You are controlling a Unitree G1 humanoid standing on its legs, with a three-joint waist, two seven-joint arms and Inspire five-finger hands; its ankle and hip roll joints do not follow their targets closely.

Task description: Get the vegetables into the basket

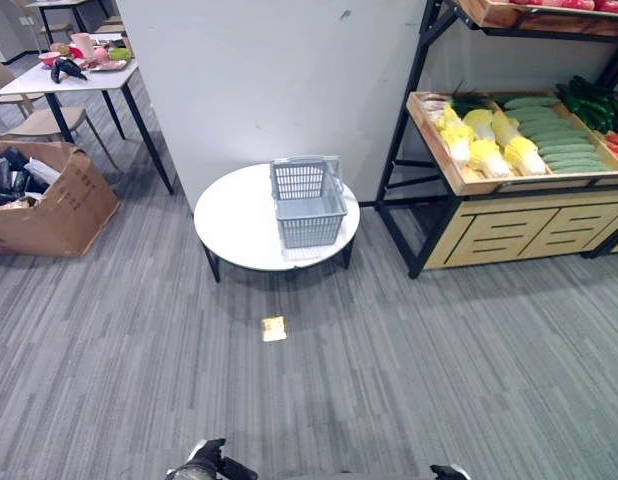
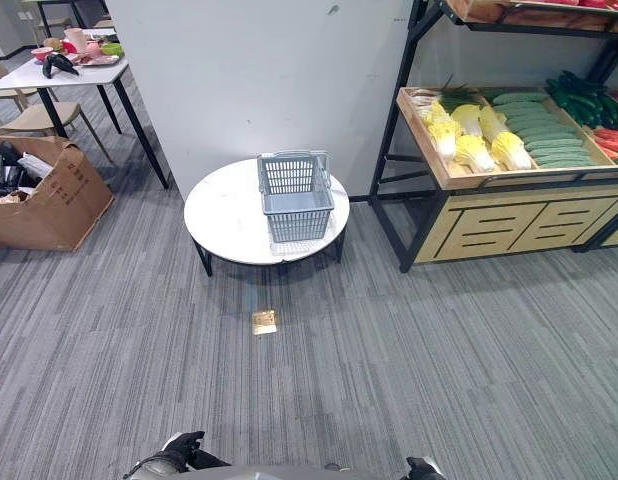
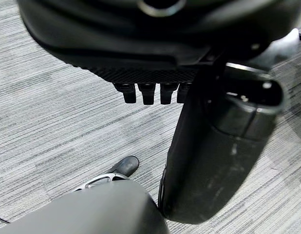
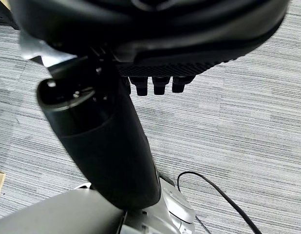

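Note:
A grey-blue plastic basket (image 1: 307, 205) with its handle folded back stands on a low round white table (image 1: 229, 235) straight ahead. To the right a wooden shelf (image 1: 509, 228) holds the vegetables: yellow-white cabbages (image 1: 487, 142), a pile of light green cucumbers (image 1: 555, 138), darker green ones and some red ones at the far right. My left hand (image 1: 205, 458) hangs low by my side with its fingers (image 3: 145, 92) relaxed and nothing in it. My right hand (image 1: 449, 471) hangs the same way, its fingers (image 4: 160, 85) loose and holding nothing. Both hands are far from the basket and the shelf.
A white partition wall (image 1: 279, 80) stands behind the round table. At the left sit an open cardboard box (image 1: 49, 200) full of dark items and a white desk (image 1: 69, 75) with dishes and a chair. A small brass plate (image 1: 274, 328) lies on the grey carpet.

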